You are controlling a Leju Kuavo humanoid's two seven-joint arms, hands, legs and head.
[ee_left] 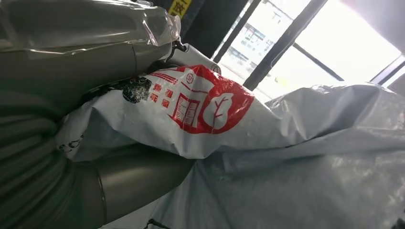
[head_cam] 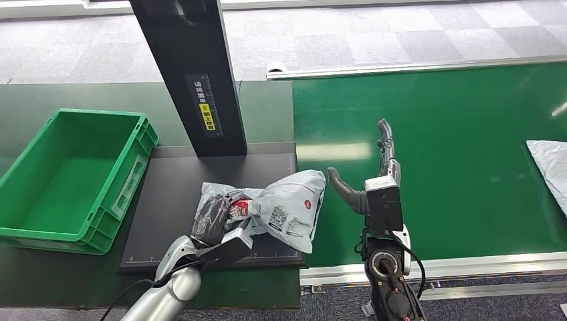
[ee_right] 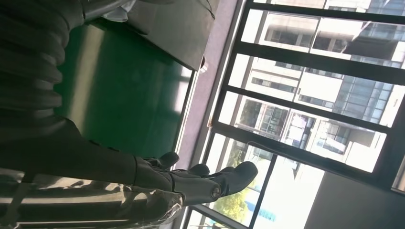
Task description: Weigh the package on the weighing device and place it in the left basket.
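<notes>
While lying on the black scale (head_cam: pixel 167 207), right of the green basket (head_cam: pixel 40 227): soft, crinkly, slippery package (head_cam: pixel 287 204), likely light. Left hand (head_cam: pixel 217 224) gripping its bunched end; right hand (head_cam: pixel 374 170) spread, holding nothing.

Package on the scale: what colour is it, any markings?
Grey plastic package with a red-and-white printed logo, clearest in the left wrist view.
</notes>
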